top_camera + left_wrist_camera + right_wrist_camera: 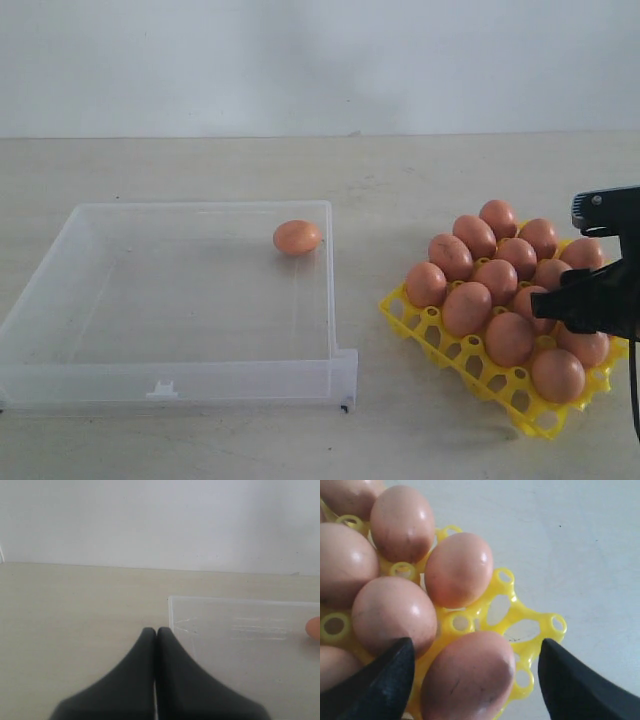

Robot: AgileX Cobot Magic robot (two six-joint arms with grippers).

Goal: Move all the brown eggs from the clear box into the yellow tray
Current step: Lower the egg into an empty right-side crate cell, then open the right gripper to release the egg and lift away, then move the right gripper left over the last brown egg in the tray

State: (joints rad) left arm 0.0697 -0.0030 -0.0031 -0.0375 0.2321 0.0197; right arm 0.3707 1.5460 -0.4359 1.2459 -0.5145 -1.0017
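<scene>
As far as I can see, right gripper (475, 642): fingers spread wide, gripping nothing
straddled egg (467, 677): between its fingers, seated in a corner cup of the yellow tray (479, 611)
last brown egg (297, 237): well away from that hand, in the clear box (200, 382)
left gripper (156, 632): fingers pressed together, nothing in them
</scene>
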